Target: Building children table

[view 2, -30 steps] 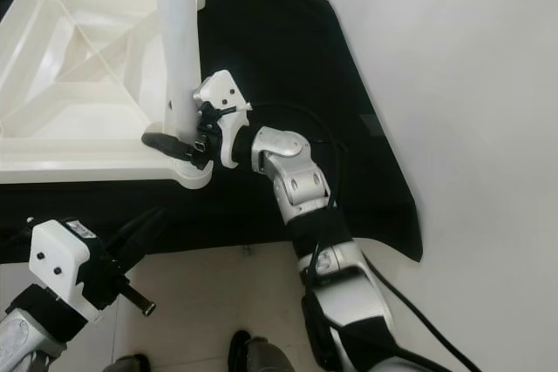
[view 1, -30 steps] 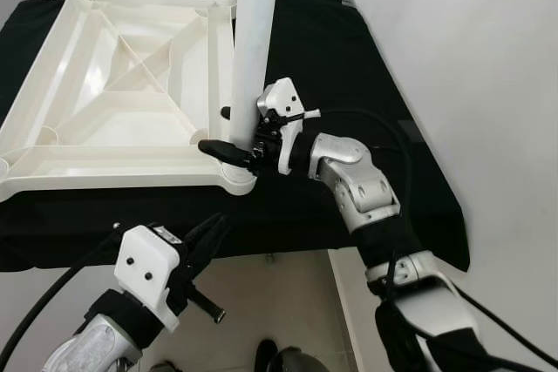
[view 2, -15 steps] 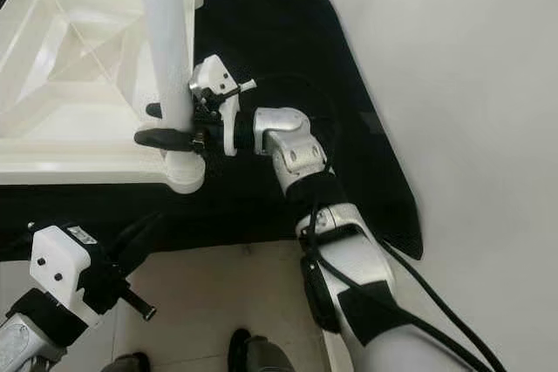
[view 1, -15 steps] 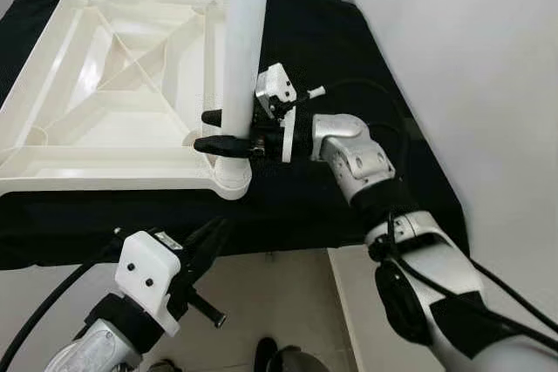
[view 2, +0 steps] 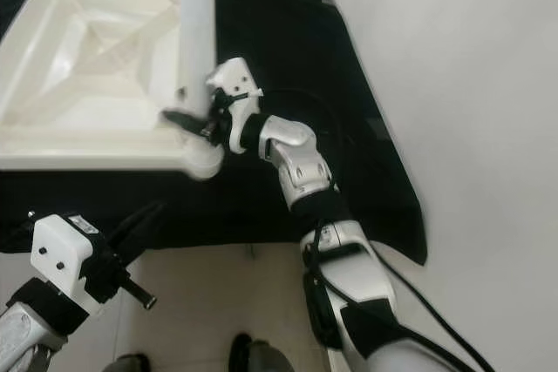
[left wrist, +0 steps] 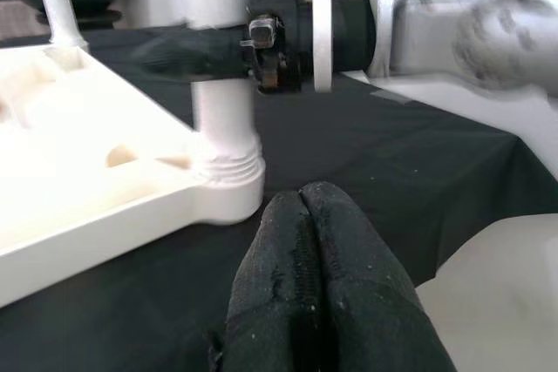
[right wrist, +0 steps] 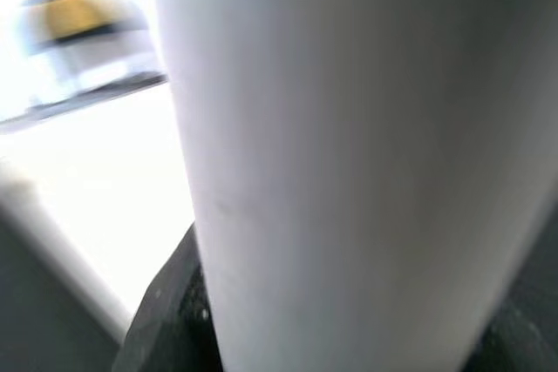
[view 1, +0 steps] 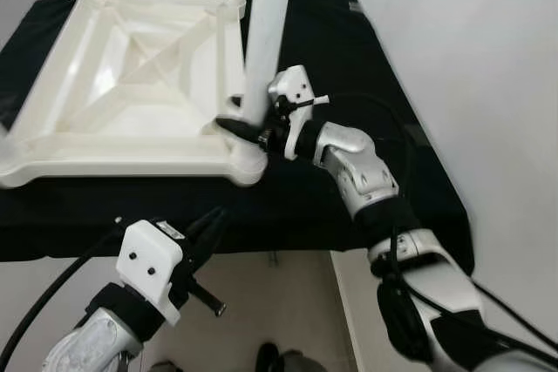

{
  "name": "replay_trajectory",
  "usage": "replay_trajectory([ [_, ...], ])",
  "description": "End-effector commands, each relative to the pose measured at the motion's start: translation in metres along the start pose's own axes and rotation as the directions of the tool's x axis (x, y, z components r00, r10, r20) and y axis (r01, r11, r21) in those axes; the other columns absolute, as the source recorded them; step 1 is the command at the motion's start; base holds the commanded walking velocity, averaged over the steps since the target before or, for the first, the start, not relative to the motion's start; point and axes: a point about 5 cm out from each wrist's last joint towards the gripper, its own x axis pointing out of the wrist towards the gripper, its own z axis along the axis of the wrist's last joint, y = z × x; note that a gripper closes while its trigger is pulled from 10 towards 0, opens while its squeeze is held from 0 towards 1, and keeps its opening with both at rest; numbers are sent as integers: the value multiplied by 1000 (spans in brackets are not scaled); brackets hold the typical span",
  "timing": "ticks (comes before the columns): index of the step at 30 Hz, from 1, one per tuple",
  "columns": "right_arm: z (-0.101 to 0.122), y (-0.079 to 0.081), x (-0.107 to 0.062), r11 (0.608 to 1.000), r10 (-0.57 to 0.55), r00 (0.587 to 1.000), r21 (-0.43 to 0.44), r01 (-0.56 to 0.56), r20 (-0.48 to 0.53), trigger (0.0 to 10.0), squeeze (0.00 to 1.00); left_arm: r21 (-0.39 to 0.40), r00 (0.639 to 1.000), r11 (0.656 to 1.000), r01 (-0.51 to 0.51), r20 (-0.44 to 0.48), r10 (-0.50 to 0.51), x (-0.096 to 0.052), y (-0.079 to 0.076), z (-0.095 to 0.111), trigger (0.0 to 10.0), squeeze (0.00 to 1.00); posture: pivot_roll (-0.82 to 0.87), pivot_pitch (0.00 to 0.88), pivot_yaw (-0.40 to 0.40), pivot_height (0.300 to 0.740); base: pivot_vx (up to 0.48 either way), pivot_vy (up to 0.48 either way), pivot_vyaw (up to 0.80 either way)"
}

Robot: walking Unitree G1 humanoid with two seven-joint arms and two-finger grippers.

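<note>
The right gripper (view 1: 247,125) pinches the white round plastic leg (view 1: 266,37), apparently seated in the corner socket of the upturned white plastic tabletop (view 1: 131,141) on black cloth (view 1: 349,50). The left gripper (left wrist: 324,280), fingers pressed together, hovers nearby.

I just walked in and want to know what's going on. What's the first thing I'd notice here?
A big white table top lies upside down on a black cloth. The right gripper is clamped on a white table leg that stands in the near corner socket. The left gripper waits low, off the table's near edge, fingers shut.
</note>
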Motion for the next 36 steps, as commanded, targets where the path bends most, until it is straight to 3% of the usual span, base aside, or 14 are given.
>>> replay_trajectory([
  [1, -62, 5, -29, 991, -121, 946, 22, 134, -302, 0, 0, -2, 1000, 1000, 17, -11, -17, -3, -2, 1, 10000, 0, 194, 246, -164, 740, 0, 0, 0],
  [11, -40, 32, -4, 995, 31, 969, 95, -8, -246, 0, 0, -24, 1000, 1000, 14, -1, -14, -3, -7, 2, 10000, 0, 194, 240, -179, 740, 0, 0, 0],
  [12, -38, 34, -2, 997, 31, 968, 81, -11, -250, 9686, 0, -23, 1000, 1000, 8, -1, -8, -4, -6, 1, 10000, 0, 194, 237, -182, 740, 0, 0, 0],
  [13, -33, 35, 3, 995, 65, 970, 83, -46, -234, 10000, 0, -21, 1000, 1000, 4, -1, -4, -4, -5, 0, 10000, 0, 185, 232, -180, 740, 0, 0, 0],
  [14, -26, 37, 6, 993, 88, 973, 92, -70, -215, 10000, 933, -21, 1000, 1000, 2, 0, -2, -4, -4, 0, 10000, 0, 184, 231, -181, 740, 0, 0, 0],
  [16, -21, 38, 7, 991, 104, 974, 100, -86, -200, 10000, 933, -21, 1000, 1000, 2, 0, -2, -4, -3, -1, 10000, 0, 183, 230, -182, 740, 0, 0, 0],
  [17, -11, 38, 11, 988, 131, 978, 108, -114, -162, 10000, 1000, -23, 1000, 1000, 3, 0, -3, -4, -3, -1, 10000, 0, 179, 229, -181, 740, 0, 0, 0],
  [21, 10, 41, 17, 973, 216, 975, 99, -210, -48, 10000, 1000, -24, 1000, 1000, 4, -2, -4, -4, -3, -3, 10000, 0, 179, 230, -178, 740, 0, 0, 0],
  [22, 27, 48, 19, 903, 427, 903, 27, -429, 52, 10000, 0, -25, 1000, 1000, 6, -4, -6, -4, -3, -4, 10000, 0, 183, 233, -176, 740, 0, 0, 0],
  [29, 36, 47, 17, 737, 675, 737, -83, -671, 37, 10000, 0, -24, 1000, 1000, 5, -8, -6, -4, -3, -5, 10000, 0, 191, 238, -179, 740, 0, 0, 0],
  [33, 39, 43, 20, 695, 718, 695, -77, -715, 31, 10000, 0, -21, 1000, 1000, 4, -10, -4, -5, -2, -5, 10000, 0, 196, 241, -179, 740, 0, 0, 0],
  [34, 39, 42, 21, 685, 728, 685, -66, -726, 31, 3686, 0, -19, 1000, 1000, 4, -11, -4, -5, -2, -6, 10000, 0, 199, 241, -178, 740, 0, 0, 0],
  [35, 39, 42, 21, 685, 728, 685, -66, -726, 31, 3686, 0, -19, 1000, 1000, 4, -11, -4, -5, -2, -6, 10000, 0, 199, 241, -178, 740, 0, 0, 0],
  [36, 39, 41, 22, 677, 736, 676, -59, -734, 31, 1882, 0, -18, 1000, 1000, 4, -12, -4, -6, -2, -6, 10000, 0, 199, 241, -178, 740, 0, 0, 0],
])
